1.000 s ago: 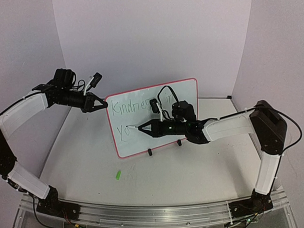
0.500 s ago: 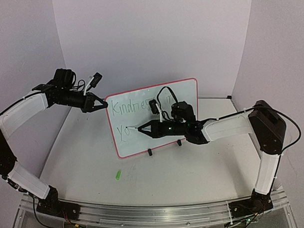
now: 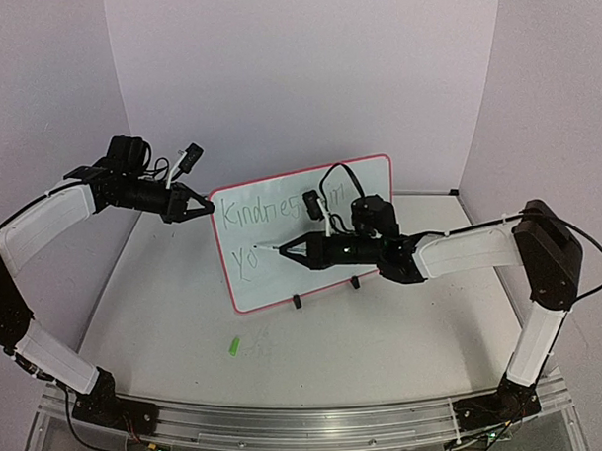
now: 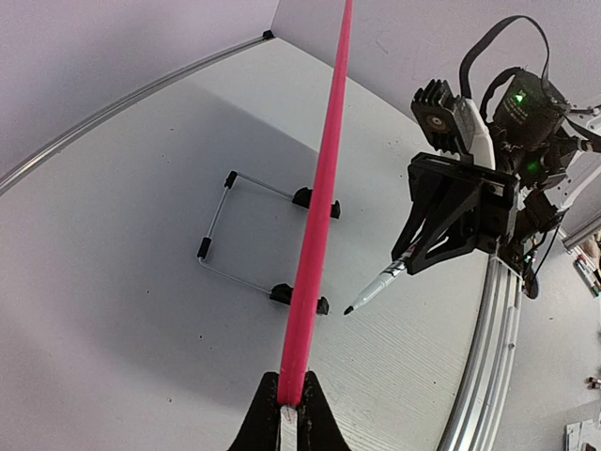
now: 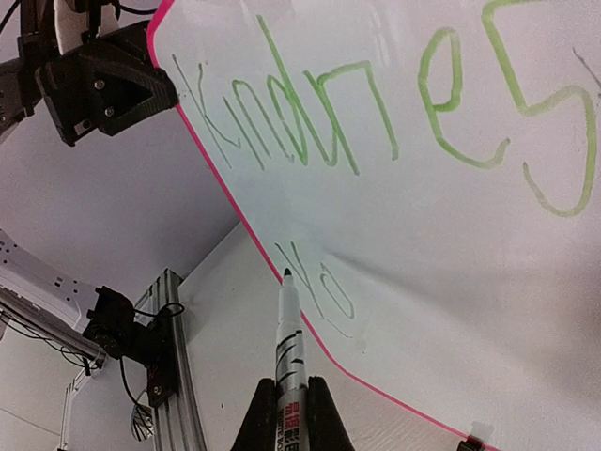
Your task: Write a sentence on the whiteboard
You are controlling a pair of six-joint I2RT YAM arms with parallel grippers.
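The whiteboard (image 3: 283, 283) stands upright on its wire stand mid-table. Its pink rim shows edge-on in the left wrist view (image 4: 324, 160). The sentence (image 3: 258, 212) is green writing, "Kindnes" on the top line and "Yo" (image 5: 315, 282) below. My left gripper (image 3: 204, 210) is shut on the board's upper left rim (image 4: 292, 399). My right gripper (image 3: 304, 249) is shut on a white marker (image 5: 289, 338). The marker points at the board's lower left, and its tip (image 4: 349, 309) hangs a little off the surface, near "Yo". The rest of the top line is partly hidden by my right arm.
A green marker cap (image 3: 233, 345) lies on the table in front of the board. The wire stand (image 4: 218, 225) with black clips (image 4: 317, 200) reaches behind the board. Purple walls close in the back and sides. A metal rail (image 3: 288, 424) runs along the near edge.
My right arm has shifted slightly right and up, and the marker tip has risen a little near "Yo". The left arm and the board have not moved.
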